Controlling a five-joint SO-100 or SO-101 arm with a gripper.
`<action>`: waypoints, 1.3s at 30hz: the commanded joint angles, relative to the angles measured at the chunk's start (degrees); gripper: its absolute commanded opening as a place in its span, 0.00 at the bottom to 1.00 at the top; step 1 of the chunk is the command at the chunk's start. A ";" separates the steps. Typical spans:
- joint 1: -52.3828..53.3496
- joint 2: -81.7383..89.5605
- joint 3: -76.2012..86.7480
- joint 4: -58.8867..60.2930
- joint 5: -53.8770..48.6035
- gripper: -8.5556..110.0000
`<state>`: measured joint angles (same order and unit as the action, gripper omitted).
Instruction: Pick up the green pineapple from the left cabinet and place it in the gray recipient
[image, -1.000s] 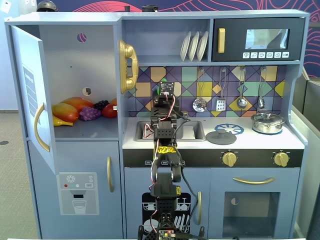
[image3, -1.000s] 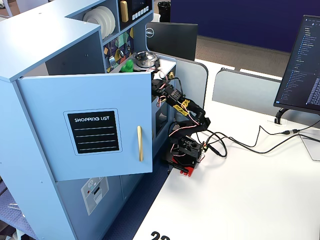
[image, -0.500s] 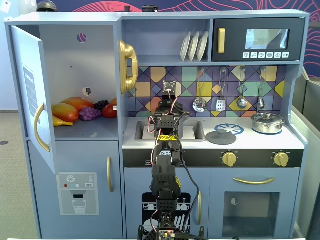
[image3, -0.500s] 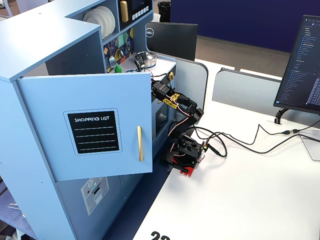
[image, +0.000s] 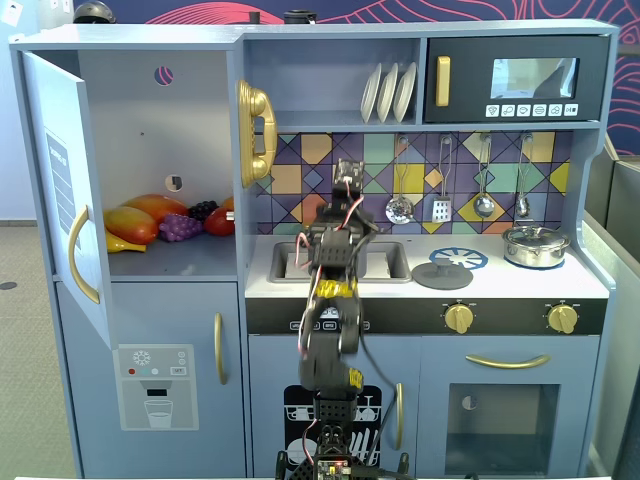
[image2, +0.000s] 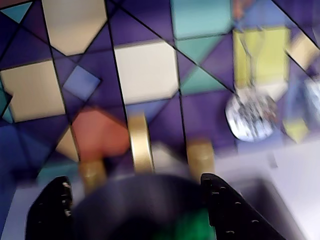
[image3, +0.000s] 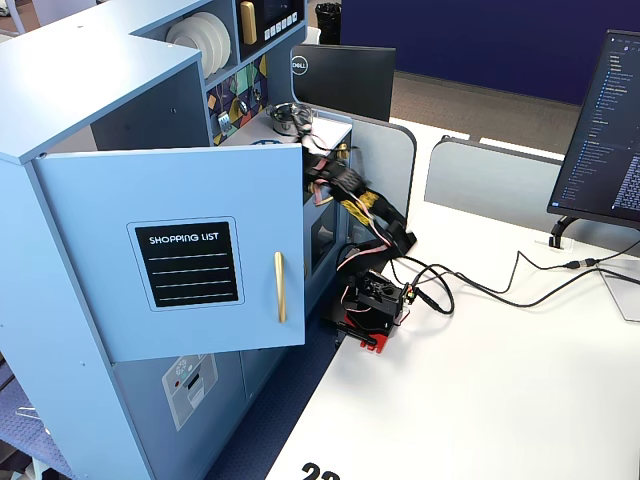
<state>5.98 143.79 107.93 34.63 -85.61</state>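
Green shows at the bottom edge of the wrist view: the green pineapple (image2: 192, 227) sits low between the two black fingers (image2: 227, 212), inside a dark round rim that I take to be the gray pot (image2: 125, 200), though the picture is blurred. The jaws stand apart on either side of the fruit, and no pad visibly touches it, so the gripper (image2: 135, 210) looks released. In the front fixed view the arm (image: 330, 310) reaches over the sink (image: 385, 262) near the back edge of the worktop (image: 590, 285) and hides both pot and fruit. The left cabinet (image: 190, 130) stands open with other fruit on its shelf and no green one among it. By my judgement the carry and the drop are done; what seems left is pulling the arm clear.
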 joint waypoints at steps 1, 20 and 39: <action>-2.11 17.31 6.06 20.13 -2.55 0.23; -6.42 38.23 60.73 20.21 -4.04 0.07; -4.83 38.32 64.07 32.61 -5.98 0.07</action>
<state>-0.18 182.29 172.27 56.07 -90.70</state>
